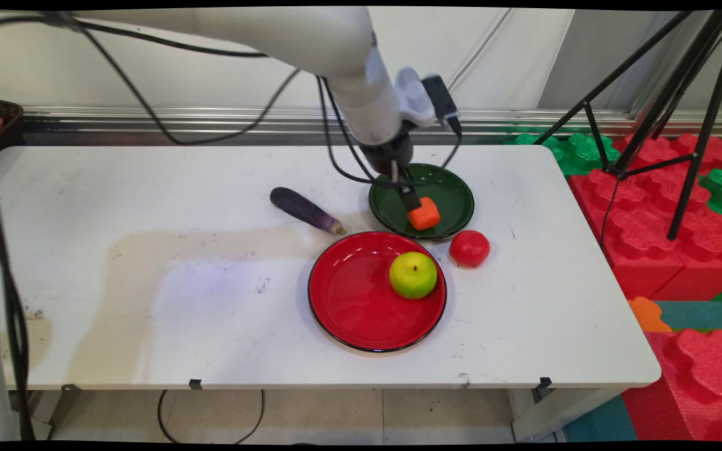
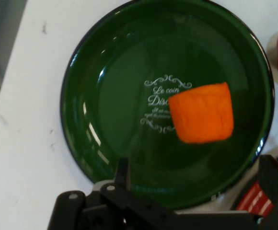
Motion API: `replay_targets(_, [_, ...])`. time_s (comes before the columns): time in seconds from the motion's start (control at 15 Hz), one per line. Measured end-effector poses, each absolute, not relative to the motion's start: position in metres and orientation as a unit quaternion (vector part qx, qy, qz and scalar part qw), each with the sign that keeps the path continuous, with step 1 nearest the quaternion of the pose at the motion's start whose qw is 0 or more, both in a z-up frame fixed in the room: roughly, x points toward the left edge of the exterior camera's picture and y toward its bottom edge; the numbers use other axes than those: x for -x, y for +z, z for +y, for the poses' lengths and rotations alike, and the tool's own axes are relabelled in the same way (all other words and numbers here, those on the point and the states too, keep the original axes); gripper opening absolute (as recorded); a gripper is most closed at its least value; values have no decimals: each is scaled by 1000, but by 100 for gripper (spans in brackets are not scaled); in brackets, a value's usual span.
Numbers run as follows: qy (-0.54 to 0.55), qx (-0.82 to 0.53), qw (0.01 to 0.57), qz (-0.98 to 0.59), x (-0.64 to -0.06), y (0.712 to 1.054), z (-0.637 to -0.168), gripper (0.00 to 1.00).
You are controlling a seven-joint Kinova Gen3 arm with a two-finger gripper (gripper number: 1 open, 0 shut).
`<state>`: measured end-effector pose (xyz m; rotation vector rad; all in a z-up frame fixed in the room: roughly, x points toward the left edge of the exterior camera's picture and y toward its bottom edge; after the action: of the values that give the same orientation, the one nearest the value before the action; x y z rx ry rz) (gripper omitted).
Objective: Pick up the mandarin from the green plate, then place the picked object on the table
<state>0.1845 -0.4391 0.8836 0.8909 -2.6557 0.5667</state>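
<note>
Red plate [image 1: 348, 300] nearest the table's front edge, a green apple [image 1: 413, 274] on its right side; behind it, my pincer [image 1: 410, 202] over the green plate [image 1: 445, 188].

From the left: a purple aubergine [image 1: 306, 210] lies flat on the white table [image 1: 148, 250], apart from both plates. My fingers [image 2: 122, 170] stand wide apart and clamp nothing. The orange block [image 1: 424, 214] needs no hold, I judge, since it rests on the green plate's floor, well below my fingertips. A red tomato [image 1: 469, 248] sits on the table just right of both plates.
</note>
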Motion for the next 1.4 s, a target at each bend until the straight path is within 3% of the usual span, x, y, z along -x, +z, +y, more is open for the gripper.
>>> replay_targets(0.93, [158, -312, 143, -926, -142, 800, -505, 100])
replay_targets(1.0, [158, -313, 143, -925, -141, 798, -507, 0])
replay_targets(1.4, [169, -316, 146, -922, -140, 809, -506, 0])
